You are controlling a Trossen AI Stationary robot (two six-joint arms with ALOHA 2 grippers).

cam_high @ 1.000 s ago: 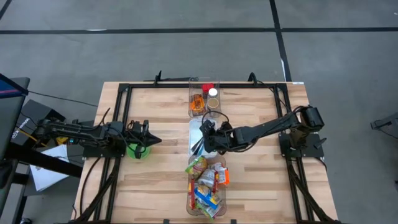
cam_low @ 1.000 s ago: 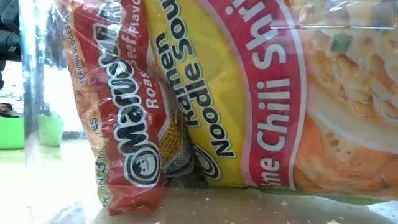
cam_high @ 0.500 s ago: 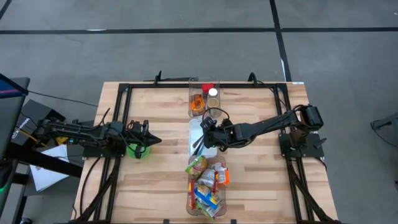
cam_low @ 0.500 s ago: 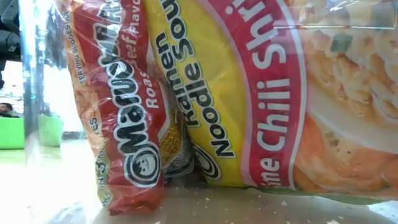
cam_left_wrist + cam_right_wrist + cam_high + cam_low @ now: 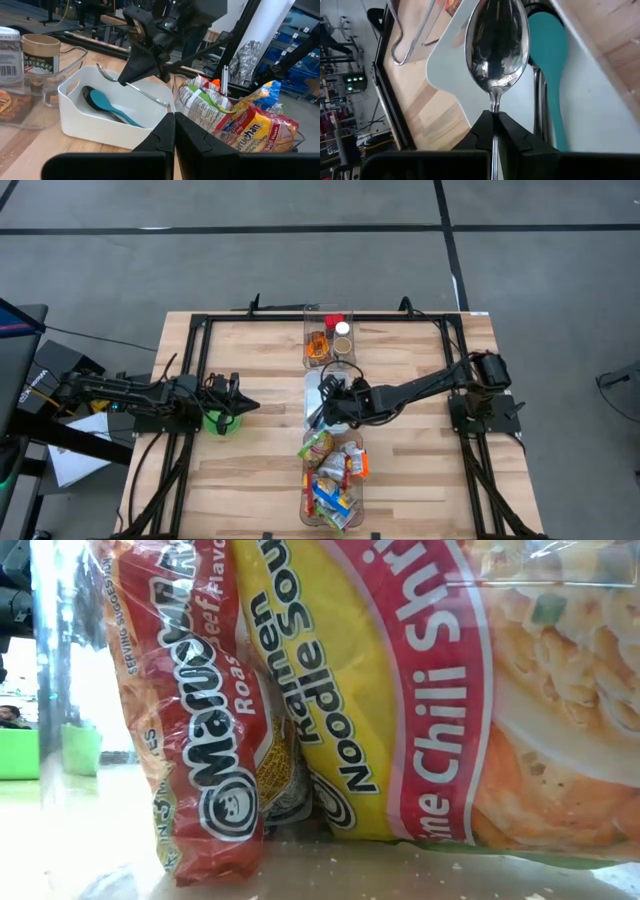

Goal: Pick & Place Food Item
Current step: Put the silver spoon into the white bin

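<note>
My right gripper point(image 5: 335, 395) hangs over the white bin point(image 5: 312, 392) at the table's middle, shut on a metal spoon point(image 5: 496, 45). The spoon also shows in the left wrist view point(image 5: 145, 92). A teal spoon point(image 5: 547, 50) and a black utensil point(image 5: 538, 100) lie in the bin. A clear bin of snack packs point(image 5: 332, 472) stands nearer. My left gripper point(image 5: 174, 131) is shut and empty, at the table's left above a green cup point(image 5: 222, 421). My right gripper pinches the spoon's handle point(image 5: 493, 109) between its two fingers, close behind the bowl. The bowl point(image 5: 496, 45) sticks out ahead of the fingertips. The fingers slant down from the table's right. The spoon is lifted clear above the white bin.
A clear bin with jars point(image 5: 330, 340) stands at the far middle. Ramen packs point(image 5: 330, 690) pressed against the near bin's wall fill the low view. A black frame point(image 5: 200, 330) runs round the table's edges.
My right gripper has come down a little over the white bin, still shut on the spoon, which stays clear of the bin.
</note>
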